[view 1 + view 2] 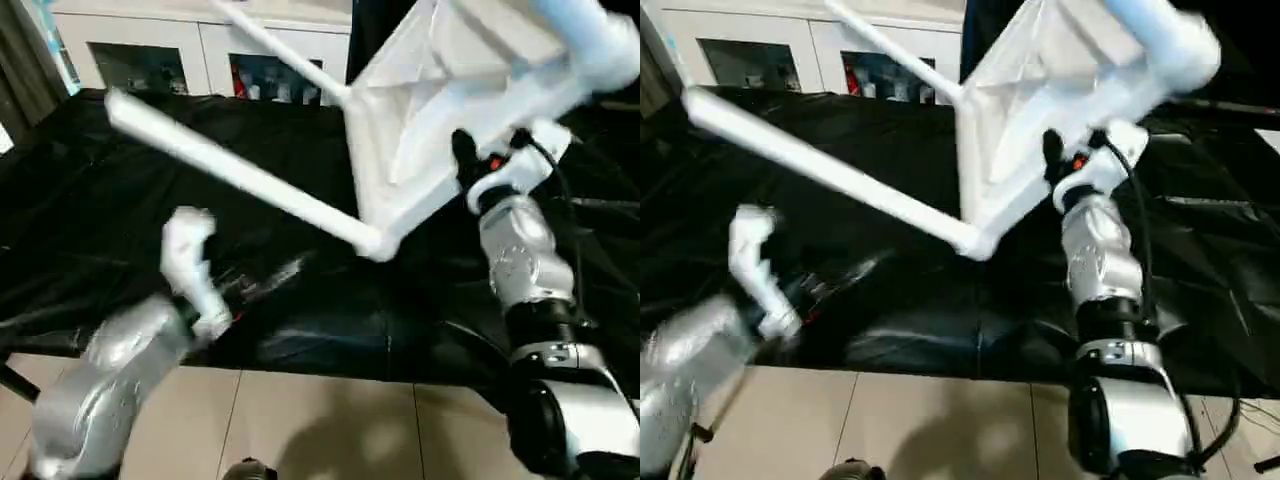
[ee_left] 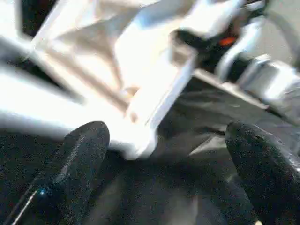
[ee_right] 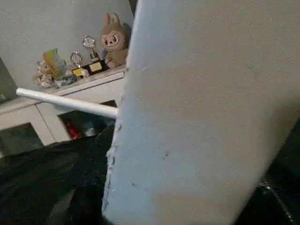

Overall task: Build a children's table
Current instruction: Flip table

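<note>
The white plastic rectangular tabletop (image 1: 440, 110) with its ribbed underside hangs tilted in the air above the black-draped table (image 1: 90, 210), its smooth rim gripped by the right gripper (image 1: 468, 165), whose black fingers are closed on the edge beside a rounded corner socket; in the right wrist view the flat, matte white panel stands close before the lens. A long white tapered tube leg (image 1: 235, 170) is seated in the lowest rounded corner socket (image 1: 378, 240) and slants out over the glossy, wrinkled black cloth; a second, thinner-looking leg (image 1: 280, 50) juts toward the white glass-door cabinet (image 1: 150, 50), and a third leg (image 1: 1165, 35) points up near the upper corner. The left gripper (image 2: 164, 183) moves well above the cloth with its two rounded black fingers (image 2: 79, 159) spread wide and empty, the socket corner just beyond them. Behind the cabinet's glass doors sit small red and dark items, too blurred to name; on its top stand a plush rabbit figure (image 3: 114, 44) and small trophies (image 3: 86, 49)
</note>
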You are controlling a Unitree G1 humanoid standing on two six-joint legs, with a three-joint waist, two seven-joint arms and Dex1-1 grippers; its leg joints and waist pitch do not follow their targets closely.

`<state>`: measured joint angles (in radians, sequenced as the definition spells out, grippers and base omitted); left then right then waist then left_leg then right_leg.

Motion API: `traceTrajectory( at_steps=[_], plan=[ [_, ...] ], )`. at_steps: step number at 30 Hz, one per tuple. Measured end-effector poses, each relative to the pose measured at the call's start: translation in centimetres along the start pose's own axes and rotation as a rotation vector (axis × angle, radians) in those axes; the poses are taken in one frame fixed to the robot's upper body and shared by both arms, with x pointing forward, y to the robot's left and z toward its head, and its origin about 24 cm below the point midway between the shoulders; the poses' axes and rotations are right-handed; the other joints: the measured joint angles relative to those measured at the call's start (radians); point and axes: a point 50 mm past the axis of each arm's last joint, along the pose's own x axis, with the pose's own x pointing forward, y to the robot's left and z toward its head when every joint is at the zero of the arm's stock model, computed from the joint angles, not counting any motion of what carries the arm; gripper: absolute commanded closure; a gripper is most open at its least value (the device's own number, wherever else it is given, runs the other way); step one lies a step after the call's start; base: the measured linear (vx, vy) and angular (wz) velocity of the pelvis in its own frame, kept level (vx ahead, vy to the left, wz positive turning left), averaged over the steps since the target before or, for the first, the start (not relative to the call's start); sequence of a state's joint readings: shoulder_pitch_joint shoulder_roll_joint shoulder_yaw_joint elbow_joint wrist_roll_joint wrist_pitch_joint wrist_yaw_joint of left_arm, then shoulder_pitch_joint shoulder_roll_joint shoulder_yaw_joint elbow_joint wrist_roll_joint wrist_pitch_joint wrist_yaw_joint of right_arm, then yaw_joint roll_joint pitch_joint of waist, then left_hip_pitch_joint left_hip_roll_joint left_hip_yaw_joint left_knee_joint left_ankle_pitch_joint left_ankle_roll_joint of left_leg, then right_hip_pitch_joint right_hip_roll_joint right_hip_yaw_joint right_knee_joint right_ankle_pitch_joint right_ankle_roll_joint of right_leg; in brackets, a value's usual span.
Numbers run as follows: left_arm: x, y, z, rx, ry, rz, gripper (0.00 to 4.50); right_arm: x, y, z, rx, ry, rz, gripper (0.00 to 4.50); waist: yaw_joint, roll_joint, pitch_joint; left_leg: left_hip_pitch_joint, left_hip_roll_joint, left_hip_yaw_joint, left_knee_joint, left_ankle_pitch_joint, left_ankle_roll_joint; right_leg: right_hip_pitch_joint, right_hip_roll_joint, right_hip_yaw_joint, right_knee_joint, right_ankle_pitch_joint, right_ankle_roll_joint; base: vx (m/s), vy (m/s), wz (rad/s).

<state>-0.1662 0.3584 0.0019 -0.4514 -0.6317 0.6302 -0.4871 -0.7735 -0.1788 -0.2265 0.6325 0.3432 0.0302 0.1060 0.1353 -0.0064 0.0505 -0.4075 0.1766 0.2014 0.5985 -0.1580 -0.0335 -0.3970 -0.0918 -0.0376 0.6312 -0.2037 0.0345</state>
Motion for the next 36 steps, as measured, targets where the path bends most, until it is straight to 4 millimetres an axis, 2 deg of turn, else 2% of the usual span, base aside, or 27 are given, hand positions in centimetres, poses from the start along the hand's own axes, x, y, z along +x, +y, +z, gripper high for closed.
traceTrajectory(
  at_steps=[3,7,14,22,24,29,31,33,35,36],
  plan=[
    [0.8,0.0,1.1,0.087,0.027,-0.011,0.0,0.2,0.4,0.4,-0.069,-0.006,0.009,2.44,0.0,-0.001,0.001,0.0,0.0,0.0,0.0,0.0,-0.001,0.0,0.0,-0.001,0.001,0.0,0.001,0.0,0.0,0.0],
    [1.7,0.6,3.5,0.249,0.014,0.049,0.0,0.3,1.3,0.9,-0.18,-0.014,0.029,2.44,-0.001,-0.002,0.0,0.0,0.0,0.0,0.001,0.001,-0.002,0.0,0.0,0.0,0.001,0.0,0.001,0.0,0.0,0.0],
    [1.7,3.1,3.6,0.397,0.084,0.228,0.0,0.3,2.3,1.4,-0.266,0.0,0.042,2.54,0.005,-0.006,0.0,-0.002,0.0,-0.001,0.003,0.001,-0.002,0.0,0.0,0.0,0.001,0.002,-0.002,0.0,0.0,0.0],
    [2.1,3.5,4.1,0.516,0.087,0.252,0.0,0.4,3.8,1.2,-0.299,0.027,0.059,2.56,-0.002,-0.018,-0.003,-0.002,0.001,-0.001,0.003,0.001,-0.002,-0.001,0.001,-0.001,0.001,0.003,-0.002,0.0,0.0,0.0],
    [2.5,3.6,4.4,0.568,0.088,0.248,0.0,0.4,4.1,1.1,-0.322,0.032,0.072,2.56,-0.003,-0.023,-0.003,-0.002,0.001,-0.002,0.003,0.002,-0.003,-0.001,0.001,-0.001,0.001,0.003,-0.002,0.0,0.0,0.0],
    [3.2,3.2,5.5,0.729,0.069,0.209,0.0,0.5,4.7,0.9,-0.337,0.049,0.091,2.56,-0.011,-0.029,-0.005,-0.002,0.001,-0.002,0.003,0.002,-0.003,0.0,0.001,-0.001,0.001,0.003,-0.002,0.0,0.0,0.0],
    [3.5,3.2,5.6,0.754,0.06,0.206,0.0,0.7,4.9,0.9,-0.341,0.057,0.095,2.01,-0.019,-0.029,-0.005,-0.002,0.001,-0.002,0.003,0.002,-0.004,0.0,0.001,-0.001,0.001,0.003,-0.002,0.0,0.0,0.0],
    [3.8,3.2,5.8,0.767,0.053,0.207,0.0,0.8,5.0,0.8,-0.349,0.063,0.099,1.87,-0.022,-0.03,-0.005,-0.002,0.001,-0.002,0.003,0.002,-0.004,0.0,0.001,-0.001,0.001,0.005,-0.004,0.0,0.0,0.0],
    [4.0,3.1,6.0,0.786,0.044,0.205,0.0,0.8,4.7,-0.1,-0.35,0.107,0.094,1.75,-0.023,-0.03,-0.005,-0.002,0.001,-0.002,0.003,0.003,-0.004,-0.001,0.001,-0.001,0.002,0.005,-0.005,0.0,0.0,0.0],
    [4.0,3.2,6.0,0.794,0.042,0.208,0.0,0.8,4.6,-0.5,-0.347,0.124,0.094,1.48,-0.024,-0.029,-0.005,-0.002,0.001,-0.002,0.003,0.003,-0.004,-0.001,0.001,-0.001,0.002,0.005,-0.005,0.0,0.0,0.0]
  ],
)
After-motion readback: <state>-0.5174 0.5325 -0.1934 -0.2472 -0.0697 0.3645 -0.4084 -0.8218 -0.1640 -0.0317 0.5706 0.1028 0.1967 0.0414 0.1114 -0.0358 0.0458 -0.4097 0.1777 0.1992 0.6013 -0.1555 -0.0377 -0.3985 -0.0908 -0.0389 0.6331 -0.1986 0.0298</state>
